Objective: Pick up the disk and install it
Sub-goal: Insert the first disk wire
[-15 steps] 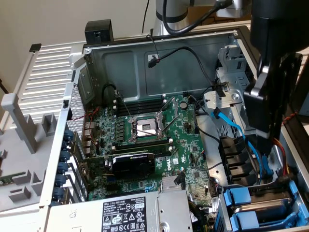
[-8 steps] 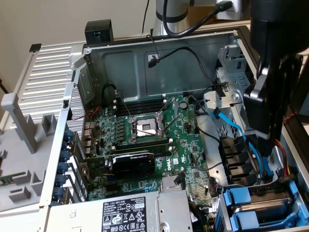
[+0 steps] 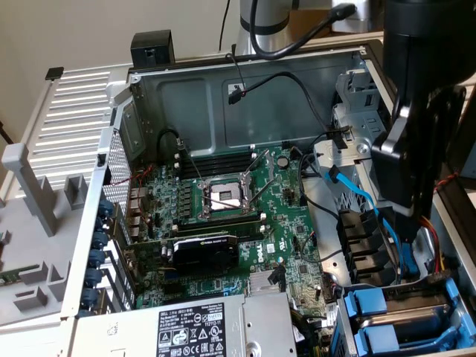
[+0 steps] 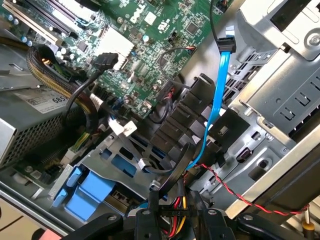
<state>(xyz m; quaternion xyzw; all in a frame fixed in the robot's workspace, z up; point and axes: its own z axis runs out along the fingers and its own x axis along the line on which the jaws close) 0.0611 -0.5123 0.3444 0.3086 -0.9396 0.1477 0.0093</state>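
Blue-framed disk (image 3: pixel 410 325) in case (image 3: pixel 186 97), gripper (image 4: pixel 176 227) near

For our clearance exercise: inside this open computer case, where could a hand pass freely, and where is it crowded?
Free: along the bare grey case wall beyond the memory slots, bar one black cable. Crowded: around the blue drive carriers and blue SATA cable.

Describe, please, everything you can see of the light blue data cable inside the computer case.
The light blue data cable is a flat plastic ribbon with a black connector at one end. It runs slack from beside the edge of the motherboard down towards the blue drive carriers, where its other end is hidden.
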